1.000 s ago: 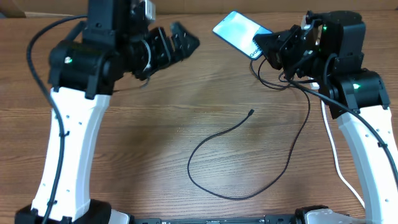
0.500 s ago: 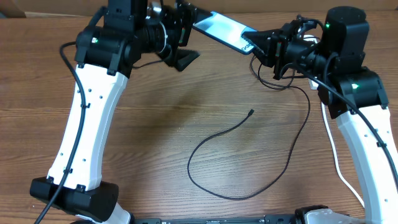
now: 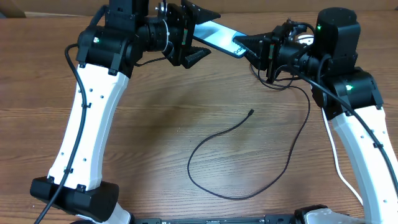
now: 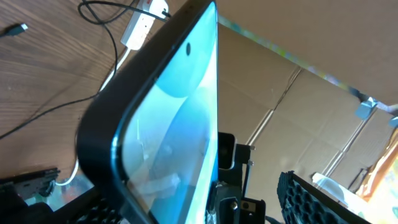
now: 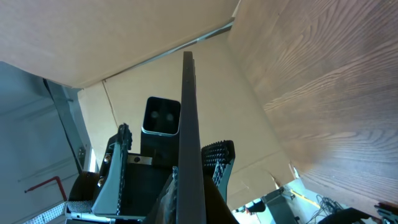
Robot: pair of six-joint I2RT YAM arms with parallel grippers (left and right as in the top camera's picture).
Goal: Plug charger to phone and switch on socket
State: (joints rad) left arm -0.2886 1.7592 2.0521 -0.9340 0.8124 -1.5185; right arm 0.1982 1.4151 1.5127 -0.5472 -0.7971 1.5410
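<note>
The phone (image 3: 217,32) is up in the air above the far middle of the table (image 3: 155,124), lying slantwise between the two arms with its screen facing up. It is a slim slab with a pale blue-white screen and dark edges. A line of small dark lettering sits near its right end, too small to read from overhead. In the left wrist view the phone (image 4: 168,124) fills the frame: a glossy light-blue screen with soft paler shapes on it, a thick black rim with a rounded corner, and a small dark dot near one edge. In the right wrist view the phone (image 5: 188,124) shows edge-on as a thin dark strip.

The right gripper (image 3: 249,47) is clamped on the phone's right end and carries it. The left gripper (image 3: 208,32) straddles the other end with its jaws apart, one finger on each side. One ribbed pad (image 4: 317,199) stands clear of the screen, and no contact shows.

Below, the charger (image 3: 190,167) lies loose on the wood in a wide open loop. Its small tip (image 3: 250,112) is free near the middle of the table, well apart from the phone, and its other end runs up under the right arm. The socket (image 4: 140,28) shows as a small white strip on the table in the left wrist view, with dark cable beside it. Its thick white cord (image 3: 337,158) trails down along the right arm. Cardboard panels (image 4: 280,81) stand behind.
</note>
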